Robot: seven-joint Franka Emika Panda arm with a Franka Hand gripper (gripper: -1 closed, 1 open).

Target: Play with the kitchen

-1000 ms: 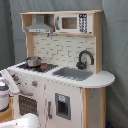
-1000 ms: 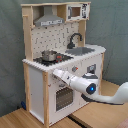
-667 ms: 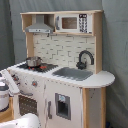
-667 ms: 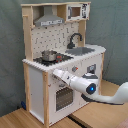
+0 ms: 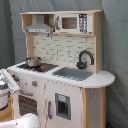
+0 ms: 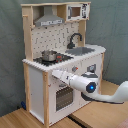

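Jaws at the kitchen (image 6: 36, 90) front — wooden surface (image 6: 20, 119), grey curtain (image 6: 114, 30) behind.

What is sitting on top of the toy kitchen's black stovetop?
A small metal pot stands on the stovetop of the kitchen in both exterior views, with something small and red beside it. Whatever is inside the pot is hidden by its wall.

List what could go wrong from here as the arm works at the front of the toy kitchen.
1. The arm reaches close against the kitchen front near the knobs; a hard push could shove or tip the tall unit.
2. A small pot sits loose on the stovetop; a jolt could slide it off.
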